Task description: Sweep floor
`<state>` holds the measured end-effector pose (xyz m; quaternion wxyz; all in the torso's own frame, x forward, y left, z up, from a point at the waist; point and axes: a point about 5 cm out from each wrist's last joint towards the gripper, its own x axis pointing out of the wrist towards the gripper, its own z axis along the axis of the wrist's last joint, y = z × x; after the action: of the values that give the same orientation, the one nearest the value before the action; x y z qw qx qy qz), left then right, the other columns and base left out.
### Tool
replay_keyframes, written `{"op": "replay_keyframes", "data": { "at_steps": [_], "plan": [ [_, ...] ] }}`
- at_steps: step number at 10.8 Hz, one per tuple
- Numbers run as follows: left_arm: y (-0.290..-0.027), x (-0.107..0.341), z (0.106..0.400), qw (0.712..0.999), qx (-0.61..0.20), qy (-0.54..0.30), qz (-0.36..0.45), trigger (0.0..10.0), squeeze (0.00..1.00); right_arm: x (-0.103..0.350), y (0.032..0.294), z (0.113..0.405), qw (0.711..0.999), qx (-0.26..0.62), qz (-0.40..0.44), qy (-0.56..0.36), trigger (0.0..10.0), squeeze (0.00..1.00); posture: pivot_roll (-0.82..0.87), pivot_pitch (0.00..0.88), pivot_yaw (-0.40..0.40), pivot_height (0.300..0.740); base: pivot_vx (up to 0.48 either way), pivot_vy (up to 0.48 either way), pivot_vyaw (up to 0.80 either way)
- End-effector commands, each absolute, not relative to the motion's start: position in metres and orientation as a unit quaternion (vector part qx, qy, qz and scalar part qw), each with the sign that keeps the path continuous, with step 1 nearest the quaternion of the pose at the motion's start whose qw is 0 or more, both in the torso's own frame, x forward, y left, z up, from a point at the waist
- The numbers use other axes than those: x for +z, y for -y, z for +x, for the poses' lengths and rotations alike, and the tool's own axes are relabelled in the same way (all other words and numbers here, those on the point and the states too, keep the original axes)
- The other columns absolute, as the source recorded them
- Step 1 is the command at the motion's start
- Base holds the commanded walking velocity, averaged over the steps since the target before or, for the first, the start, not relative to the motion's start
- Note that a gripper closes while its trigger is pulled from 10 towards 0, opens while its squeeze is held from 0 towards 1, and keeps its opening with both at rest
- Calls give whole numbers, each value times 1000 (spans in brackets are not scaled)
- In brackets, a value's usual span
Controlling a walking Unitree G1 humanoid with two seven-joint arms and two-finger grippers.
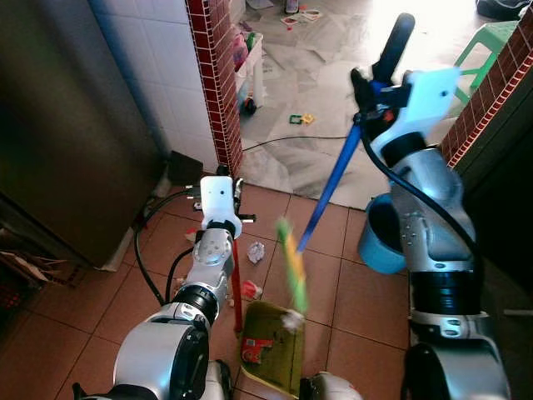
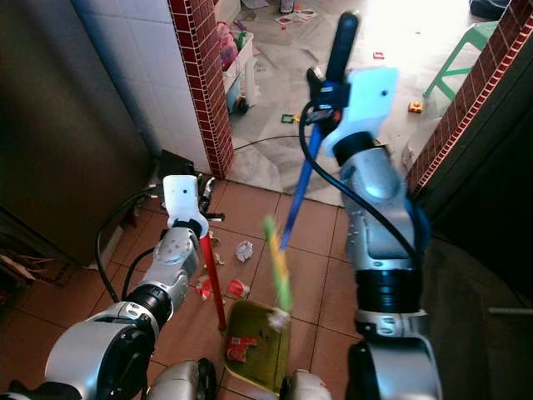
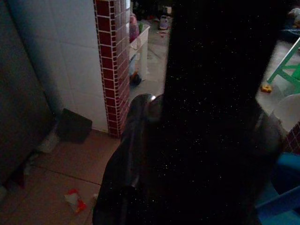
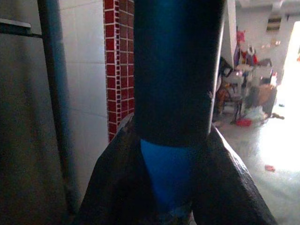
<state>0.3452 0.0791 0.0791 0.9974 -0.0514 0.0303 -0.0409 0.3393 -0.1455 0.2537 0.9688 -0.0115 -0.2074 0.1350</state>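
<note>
terracotta floor tiles [image 1: 366, 292] give way to pale marbled flooring [image 1: 308, 158] beyond a white-tiled wall [image 1: 158, 75] edged with a red brick-pattern pillar [image 1: 215, 83]. a dark cabinet [image 1: 67, 133] stands on the left. a green plastic chair [image 1: 487, 42] sits in bright daylight far back, with a brick-trimmed wall [image 1: 491, 92] on the right.

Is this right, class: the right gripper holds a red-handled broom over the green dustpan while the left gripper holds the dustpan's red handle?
One detail is wrong. The broom in the right gripper has a blue handle, not red, as the left eye view shows. It does hang over the green dustpan, whose red handle the left gripper holds.
</note>
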Motion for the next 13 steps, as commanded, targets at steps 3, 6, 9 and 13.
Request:
{"op": "replay_keyframes", "data": {
  "at_steps": [3,6,9,13],
  "plan": [
    [-81,80,349,995,-38,-45,-85,10000,0,248,154,332,961,127,-91,227,10000,0,-180,36,25,740,0,0,0],
    [-92,80,349,998,-24,-34,-43,10000,0,220,174,321,964,98,-150,199,10000,0,-171,37,31,740,0,0,0],
    [-101,87,350,999,7,6,-44,10000,0,195,169,314,972,81,-157,157,10000,0,-191,72,48,740,0,0,0],
    [-81,104,358,999,-33,28,3,10000,0,180,170,302,985,57,-127,101,10000,0,-263,141,60,740,0,0,0]
  ]
}}
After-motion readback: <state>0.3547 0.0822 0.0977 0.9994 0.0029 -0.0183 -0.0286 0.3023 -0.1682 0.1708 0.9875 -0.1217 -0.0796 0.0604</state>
